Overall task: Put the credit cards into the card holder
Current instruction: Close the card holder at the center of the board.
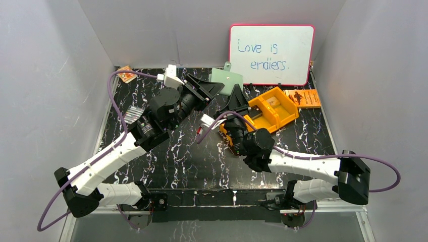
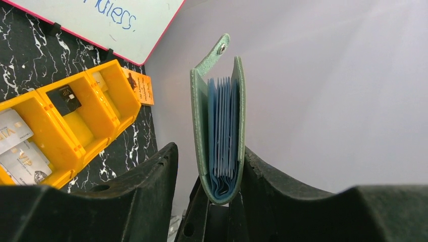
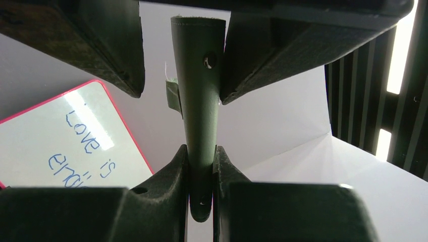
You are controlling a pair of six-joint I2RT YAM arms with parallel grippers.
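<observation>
The sage-green card holder (image 1: 228, 80) is held up in the air in front of the whiteboard, its snap flap loose. In the left wrist view the card holder (image 2: 199, 126) stands edge-on and slightly open, showing its blue pockets. My right gripper (image 1: 237, 102) is shut on its folded spine (image 3: 201, 151). My left gripper (image 1: 214, 89) is open around the holder (image 2: 209, 151): one finger touches its cover, the other stands apart. Pale credit cards (image 2: 17, 148) lie in the orange tray's near compartment, away from both grippers.
The orange compartment tray (image 1: 290, 115) sits right of centre and also holds a dark card (image 2: 65, 98). An orange booklet (image 1: 303, 98) lies to the right of it, by its far end. A whiteboard (image 1: 270, 54) leans on the back wall. A small orange packet (image 1: 126, 75) lies at the far left corner.
</observation>
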